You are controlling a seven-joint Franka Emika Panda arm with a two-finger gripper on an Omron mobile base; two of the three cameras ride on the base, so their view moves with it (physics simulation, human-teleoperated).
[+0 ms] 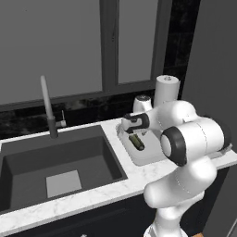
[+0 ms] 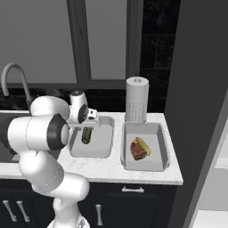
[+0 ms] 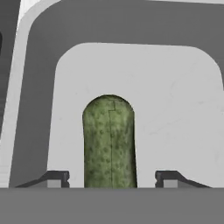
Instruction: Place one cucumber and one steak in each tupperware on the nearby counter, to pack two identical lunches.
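A dark green cucumber [image 2: 87,135] lies in the left tupperware [image 2: 101,149], a light grey shallow container by the sink. My gripper [image 2: 88,125] hangs just above it, open. In the hand view the cucumber [image 3: 109,140] runs up between my two fingertips [image 3: 57,178], which stand well apart from its sides, over the tupperware's pale floor [image 3: 175,109]. From the left base view the cucumber [image 1: 136,142] sits in that container [image 1: 147,158] under my gripper [image 1: 134,133]. A reddish-brown steak [image 2: 139,148] lies in the right tupperware [image 2: 162,153].
A paper towel roll [image 2: 136,104] stands behind the right tupperware against the window. The dark sink basin [image 1: 60,162] with its faucet [image 1: 48,109] lies to the left. A tall dark cabinet wall [image 2: 200,111] bounds the counter on the right.
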